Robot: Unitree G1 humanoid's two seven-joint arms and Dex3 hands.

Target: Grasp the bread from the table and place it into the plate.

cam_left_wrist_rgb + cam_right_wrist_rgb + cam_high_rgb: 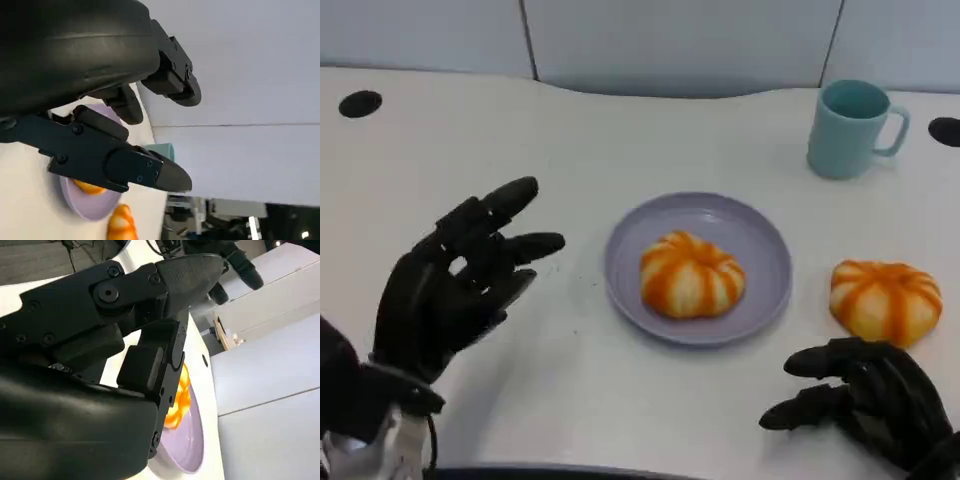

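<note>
We see two orange-and-white striped buns: one bun (pixel 692 275) lies on the plate (pixel 760 235), a little toward the plate's near side, and a second bun (pixel 885 300) rests on the white table (pixel 620 150) just to the right of the plate, apart from its rim. The plate is lilac and round and sits near the middle of the table. The right hand (pixel 865 395) hovers low over the table just in front of the second bun, its fingers slightly curled and apart, holding nothing; we cannot tell whether it touches the bun. The left hand (pixel 455 285) is raised to the left of the plate, well apart from it, fingers spread and pointing toward the plate, also holding nothing. In the left wrist view we find the left hand's fingers (pixel 135 167) apart, with the plate (pixel 87 207) and both buns beyond them. In the right wrist view the right hand's fingers (pixel 150 370) partly hide the bun on the plate (pixel 192 440). A pale teal mug (pixel 850 128) stands upright behind and to the right of the plate, handle to the right.
</note>
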